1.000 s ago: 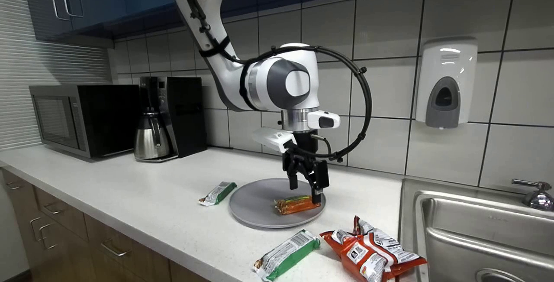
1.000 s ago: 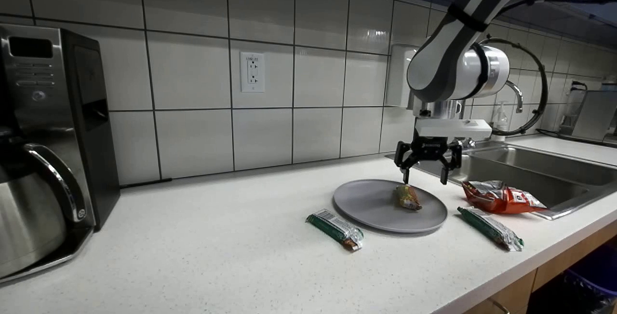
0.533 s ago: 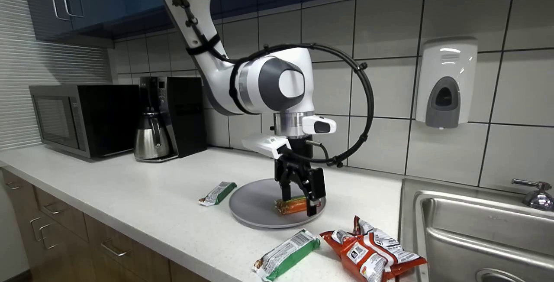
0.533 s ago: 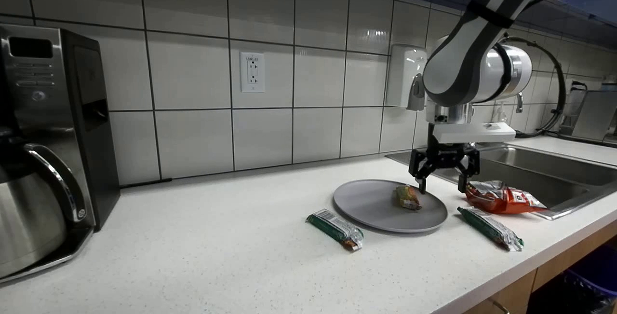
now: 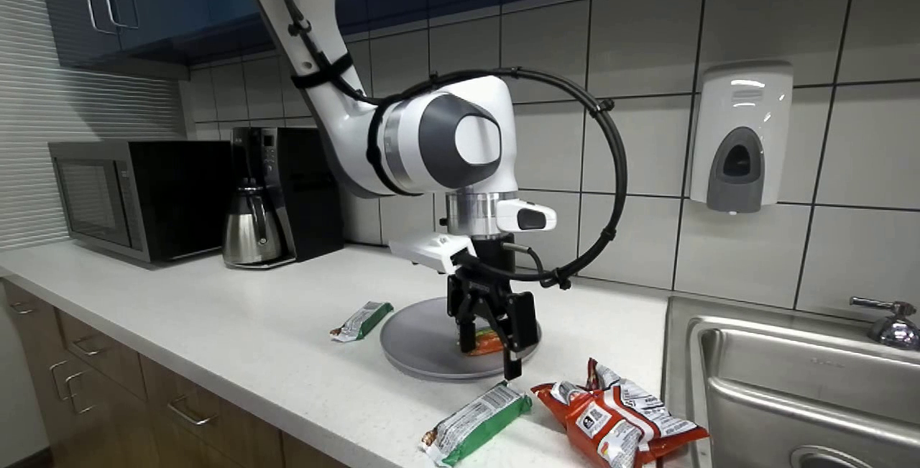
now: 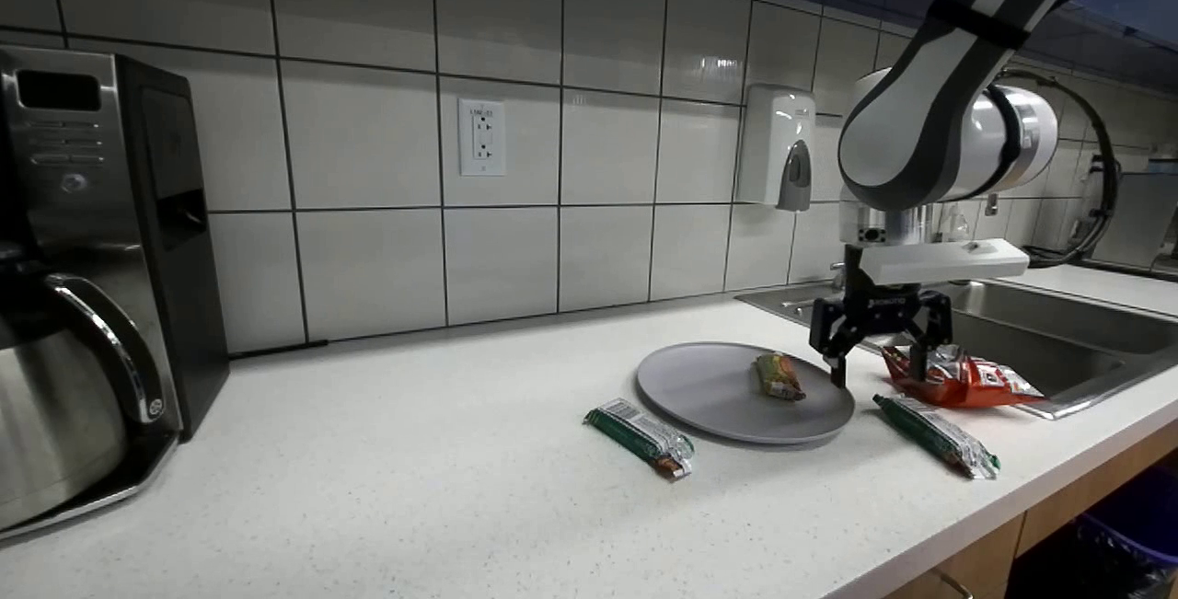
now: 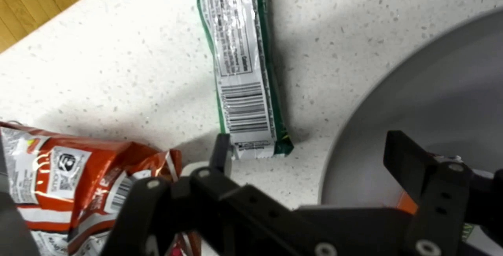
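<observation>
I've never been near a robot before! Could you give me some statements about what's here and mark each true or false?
1. The gripper is open. True.
2. The red bag lies inside the sink. False: it lies on the counter.
3. The orange packet rests on the gray plate. True.
4. The gripper is holding up the green packet near the red bag. False: that packet lies on the counter.
5. A coffee maker stands beside the microwave. True.

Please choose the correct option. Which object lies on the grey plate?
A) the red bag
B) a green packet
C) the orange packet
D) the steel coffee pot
C: in both exterior views the orange packet rests on the grey plate, while the red bag and the green packets lie outside it.
</observation>
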`<state>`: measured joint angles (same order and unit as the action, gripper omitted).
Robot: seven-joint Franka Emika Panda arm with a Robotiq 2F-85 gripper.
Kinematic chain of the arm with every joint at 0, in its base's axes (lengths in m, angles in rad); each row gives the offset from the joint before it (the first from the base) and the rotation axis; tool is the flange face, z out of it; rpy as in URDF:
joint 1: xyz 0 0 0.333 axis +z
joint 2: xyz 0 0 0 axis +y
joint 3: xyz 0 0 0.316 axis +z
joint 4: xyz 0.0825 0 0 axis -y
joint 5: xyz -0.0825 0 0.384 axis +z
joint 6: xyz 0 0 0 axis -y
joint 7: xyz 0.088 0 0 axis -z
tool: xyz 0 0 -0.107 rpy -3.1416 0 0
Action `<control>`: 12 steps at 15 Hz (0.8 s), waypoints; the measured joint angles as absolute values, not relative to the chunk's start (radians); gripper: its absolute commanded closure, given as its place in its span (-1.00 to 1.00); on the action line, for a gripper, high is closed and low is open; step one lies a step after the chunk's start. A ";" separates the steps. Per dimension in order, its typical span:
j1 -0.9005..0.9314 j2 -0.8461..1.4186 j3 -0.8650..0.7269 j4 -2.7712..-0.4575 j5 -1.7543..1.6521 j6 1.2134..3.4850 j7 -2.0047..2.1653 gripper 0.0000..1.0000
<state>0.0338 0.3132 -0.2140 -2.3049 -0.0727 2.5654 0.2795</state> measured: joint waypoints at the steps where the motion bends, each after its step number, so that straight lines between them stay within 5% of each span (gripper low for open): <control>1: 0.032 0.306 -0.215 -2.314 -0.073 2.566 0.280 -1.00; 12: -0.025 0.240 -0.215 -2.394 -0.031 2.567 0.280 -1.00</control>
<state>-0.0248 0.2402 -0.2145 -2.3937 -0.0313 2.5668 0.2799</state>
